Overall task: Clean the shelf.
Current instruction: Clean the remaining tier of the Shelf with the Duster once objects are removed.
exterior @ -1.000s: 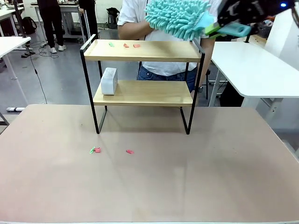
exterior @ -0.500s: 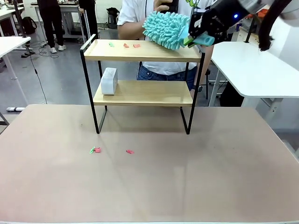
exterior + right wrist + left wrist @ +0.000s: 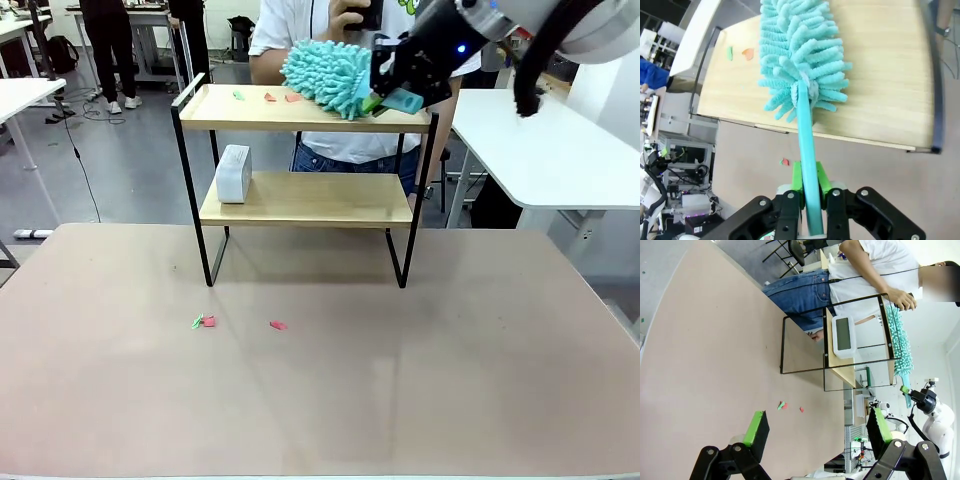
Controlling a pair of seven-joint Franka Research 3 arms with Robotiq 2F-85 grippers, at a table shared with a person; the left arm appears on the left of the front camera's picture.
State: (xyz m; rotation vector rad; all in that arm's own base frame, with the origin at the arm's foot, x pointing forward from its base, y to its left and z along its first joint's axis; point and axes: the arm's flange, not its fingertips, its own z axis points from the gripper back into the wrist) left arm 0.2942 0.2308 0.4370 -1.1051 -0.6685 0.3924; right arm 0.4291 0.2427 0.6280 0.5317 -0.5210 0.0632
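Observation:
The shelf [image 3: 305, 109] stands at the far side of the brown table, two wooden boards in a black frame. My right gripper [image 3: 387, 96] is shut on the handle [image 3: 807, 160] of a turquoise fluffy duster [image 3: 326, 74], whose head lies on the right half of the top board [image 3: 880, 75]. Small green and red scraps [image 3: 268, 97] sit on that board's left part, just left of the duster [image 3: 800, 60]. My left gripper [image 3: 817, 429] hangs open above the table, far from the shelf [image 3: 840, 371], holding nothing.
A white box [image 3: 233, 173] stands at the left end of the lower board. More scraps [image 3: 205, 321] lie on the table [image 3: 400, 400] in front of the shelf. A person [image 3: 340, 30] stands close behind the shelf. White tables flank it on both sides.
My right arm has swung the duster down and to the left, from above the shelf's right end onto the top board, toward the scraps.

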